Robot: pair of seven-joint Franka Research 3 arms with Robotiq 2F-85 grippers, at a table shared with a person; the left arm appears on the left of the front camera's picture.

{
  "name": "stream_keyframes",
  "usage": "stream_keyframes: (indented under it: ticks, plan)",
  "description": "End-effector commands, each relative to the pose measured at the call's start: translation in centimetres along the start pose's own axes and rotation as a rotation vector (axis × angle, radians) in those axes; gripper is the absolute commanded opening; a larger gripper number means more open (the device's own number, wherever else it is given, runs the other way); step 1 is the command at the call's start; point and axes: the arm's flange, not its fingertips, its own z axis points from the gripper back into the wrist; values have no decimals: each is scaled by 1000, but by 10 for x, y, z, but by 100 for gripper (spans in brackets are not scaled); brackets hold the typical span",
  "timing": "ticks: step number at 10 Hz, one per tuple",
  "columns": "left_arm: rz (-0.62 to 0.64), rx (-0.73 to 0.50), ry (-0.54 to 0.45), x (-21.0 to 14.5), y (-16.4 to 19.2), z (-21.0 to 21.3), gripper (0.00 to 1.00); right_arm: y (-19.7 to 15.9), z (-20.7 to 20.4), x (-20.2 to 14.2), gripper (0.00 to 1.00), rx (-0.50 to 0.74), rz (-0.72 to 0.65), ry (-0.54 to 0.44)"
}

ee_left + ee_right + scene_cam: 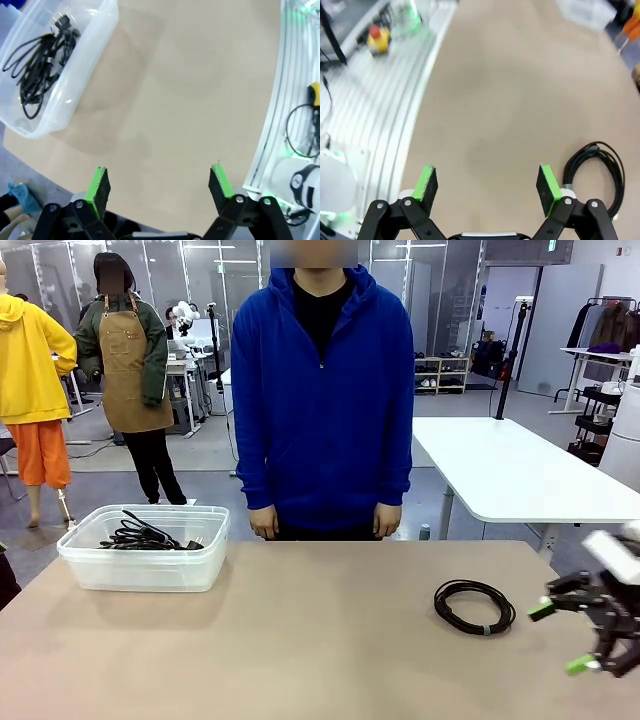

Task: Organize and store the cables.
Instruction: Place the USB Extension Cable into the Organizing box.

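One cable, a thin black coiled cord (pixel 474 606), lies flat on the tan table at the right. My right gripper (pixel 560 637) hovers just right of it, jaws open and empty. In the right wrist view the same coil (pixel 600 172) lies beside the right finger of my right gripper (pixel 489 182), outside the jaws. More black cables (pixel 145 533) lie in a clear plastic bin (pixel 140 575) at the table's left. In the left wrist view my left gripper (pixel 158 182) stands open and empty above bare table, with the bin (pixel 85 70) and its cables (pixel 40 65) farther off.
A person in a blue hoodie (pixel 322 390) stands at the table's far edge, hands down at the sides. The ribbed metal base rail (pixel 370 110) runs along my side of the table, with a yellow and red button (pixel 377 40) on it.
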Motion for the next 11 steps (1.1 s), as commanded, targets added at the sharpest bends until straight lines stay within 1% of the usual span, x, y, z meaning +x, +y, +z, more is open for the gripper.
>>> stream_keyframes:
  ticks: [1,2,3,6,8,10,11]
  plan:
    - [18,0,-13,2,-1,2,100,-9,-46,28,100,26,40,258]
    - [18,0,-13,2,-1,2,100,-12,-59,43,100,35,77,344]
    - [18,0,-13,2,-1,2,100,-14,-65,53,100,52,86,397]
    - [18,0,-13,2,-1,2,100,-16,-71,59,100,50,54,447]
    - [18,0,-13,2,-1,2,100,-20,-69,62,100,36,36,458]
    - [18,0,-13,2,-1,2,100,-26,-68,62,100,24,11,494]
    - [18,0,-13,2,-1,2,100,-34,-68,58,100,-5,-11,526]
